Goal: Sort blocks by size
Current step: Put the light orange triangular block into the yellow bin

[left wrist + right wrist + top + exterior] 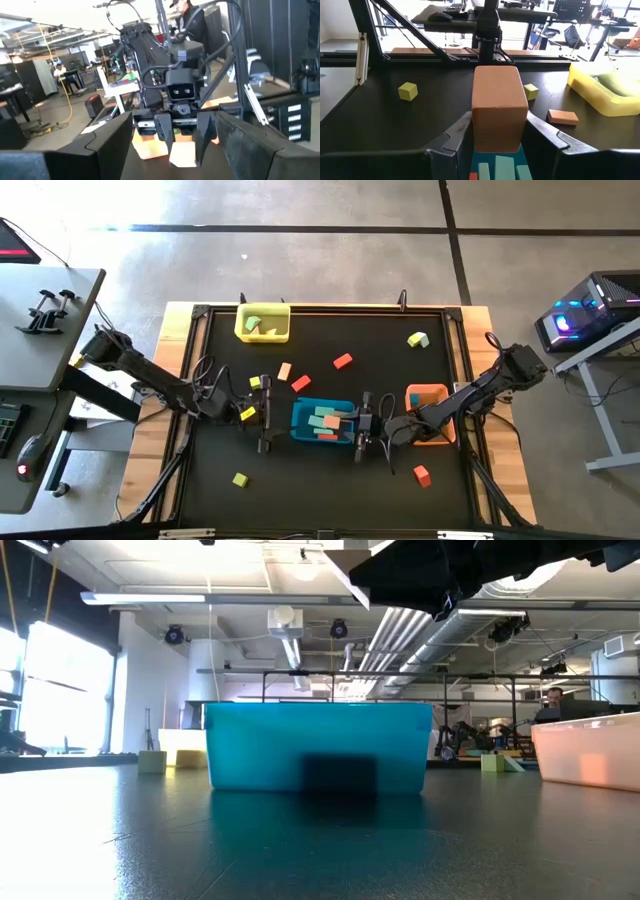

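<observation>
right gripper (499, 137) clamps a tan block (499, 107) over the blue tray (322, 422) — probably light, rigid, smooth; hold flat sides. left gripper (265, 420) beside it, open, empty.

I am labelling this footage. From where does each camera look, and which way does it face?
High: above the table, straight down; both arms show.
Low: at table height, level toward the blue tray; a gripper shows at the top.
Left wrist: past its open fingers toward the right gripper.
Right wrist: over the tan block in its fingers, toward the left arm.
Shared: the yellow tray shows in the high and right wrist views.
</observation>
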You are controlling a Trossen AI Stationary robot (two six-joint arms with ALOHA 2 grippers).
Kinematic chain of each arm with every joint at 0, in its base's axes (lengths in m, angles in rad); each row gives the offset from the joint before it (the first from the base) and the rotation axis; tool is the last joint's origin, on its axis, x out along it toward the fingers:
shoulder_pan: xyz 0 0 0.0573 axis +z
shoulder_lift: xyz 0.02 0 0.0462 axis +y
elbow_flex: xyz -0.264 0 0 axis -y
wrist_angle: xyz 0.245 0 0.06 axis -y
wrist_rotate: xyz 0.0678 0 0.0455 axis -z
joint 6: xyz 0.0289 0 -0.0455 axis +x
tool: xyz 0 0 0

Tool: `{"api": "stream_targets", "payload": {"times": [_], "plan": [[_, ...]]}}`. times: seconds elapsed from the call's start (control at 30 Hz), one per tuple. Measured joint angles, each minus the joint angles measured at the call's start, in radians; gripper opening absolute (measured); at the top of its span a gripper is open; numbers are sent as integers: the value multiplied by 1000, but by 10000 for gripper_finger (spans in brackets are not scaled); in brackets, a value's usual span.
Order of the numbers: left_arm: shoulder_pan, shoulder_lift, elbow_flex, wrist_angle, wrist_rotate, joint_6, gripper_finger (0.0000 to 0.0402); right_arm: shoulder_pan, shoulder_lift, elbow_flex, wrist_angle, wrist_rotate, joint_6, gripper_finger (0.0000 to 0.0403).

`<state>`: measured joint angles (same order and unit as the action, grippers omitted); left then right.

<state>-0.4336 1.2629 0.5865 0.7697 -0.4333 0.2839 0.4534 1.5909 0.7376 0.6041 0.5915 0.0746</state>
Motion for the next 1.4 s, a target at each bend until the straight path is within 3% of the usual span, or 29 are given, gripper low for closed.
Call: {"api": "stream_targets", "payload": {"times": [0.27, 0.83, 0.97, 1.4], "plan": [[-14, 0, 80, -134, -40, 6, 273, 0, 0, 0, 0, -1, 3, 134], [3, 67, 85, -80, -43, -10, 273, -2, 0, 0, -1, -1, -4, 134], [11, 95, 85, -120, 35, -10, 273, -2, 0, 0, -1, -1, -5, 134], [80, 306, 85, 98, 63, 16, 273, -2, 0, 0, 7, -1, -12, 134]]}}
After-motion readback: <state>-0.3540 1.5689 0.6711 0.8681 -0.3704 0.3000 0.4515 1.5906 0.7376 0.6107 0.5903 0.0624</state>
